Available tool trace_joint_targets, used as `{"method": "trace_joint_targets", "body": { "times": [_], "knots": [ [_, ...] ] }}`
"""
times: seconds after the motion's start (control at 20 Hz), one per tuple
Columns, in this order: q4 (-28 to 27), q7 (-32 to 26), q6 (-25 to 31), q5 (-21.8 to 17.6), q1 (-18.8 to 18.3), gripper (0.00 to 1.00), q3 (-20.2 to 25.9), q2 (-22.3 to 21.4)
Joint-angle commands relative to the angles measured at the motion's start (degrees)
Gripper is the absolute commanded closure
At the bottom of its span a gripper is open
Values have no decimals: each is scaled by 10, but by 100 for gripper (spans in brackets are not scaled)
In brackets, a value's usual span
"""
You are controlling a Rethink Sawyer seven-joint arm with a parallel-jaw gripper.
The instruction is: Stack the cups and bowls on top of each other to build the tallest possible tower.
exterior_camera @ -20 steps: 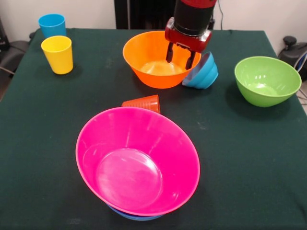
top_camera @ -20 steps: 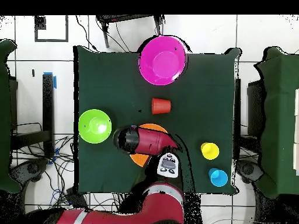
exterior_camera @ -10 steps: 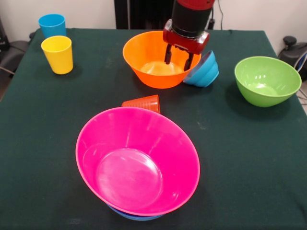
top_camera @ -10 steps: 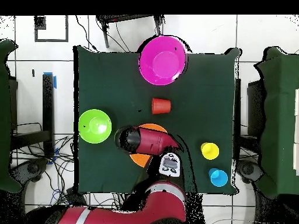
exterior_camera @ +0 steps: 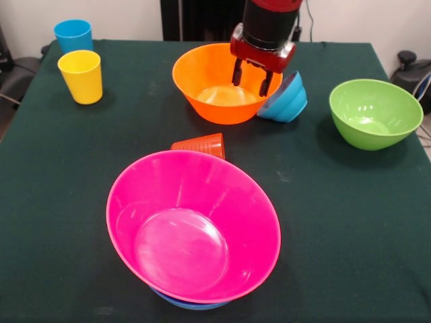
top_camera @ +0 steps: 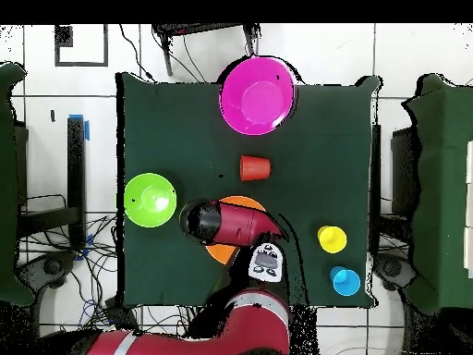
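Right now my jaws stand parted and empty, the gripper [exterior_camera: 252, 78] hanging over the right-hand rim of the orange bowl [exterior_camera: 219, 94], fingers pointing down on either side of the rim region. Over the last second the gripper has only wobbled a little, drifting slightly up and sideways and then back, so I judge no grasp has been made and nothing on the table [exterior_camera: 350, 222] has shifted. Leaning against that orange bowl on its right is a ridged blue bowl [exterior_camera: 286, 101], tipped on its side; from here I cannot tell which of the two I am lined up for. Further right sits the green bowl [exterior_camera: 374, 113], well apart. Nearer the camera an orange-red cup [exterior_camera: 200, 145] lies just behind the tower [exterior_camera: 192, 225], a pink bowl with a blue rim peeking beneath. Yellow cup [exterior_camera: 81, 76] and sky blue cup [exterior_camera: 73, 35] wait at the far left corner. So the tower has gained nothing; my next move needs a clean pinch on a rim before lifting
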Motion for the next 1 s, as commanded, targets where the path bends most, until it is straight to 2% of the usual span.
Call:
{"method": "trace_joint_targets", "body": {
  "times": [0.05,0.15,0.3,0.4,0.5,0.75,0.9,1.0],
  "knots": [
    [-8,88,83,11,25,0,13,22],
    [-3,73,42,-1,15,0,17,32],
    [0,43,36,-18,-4,0,20,35],
    [13,32,33,-15,-21,0,38,32],
    [14,28,45,-19,-20,0,35,33],
    [18,41,30,-11,-29,0,42,55],
    [18,41,21,-22,-28,0,26,54],
    [27,28,7,-33,-40,0,27,49]
  ]
}}
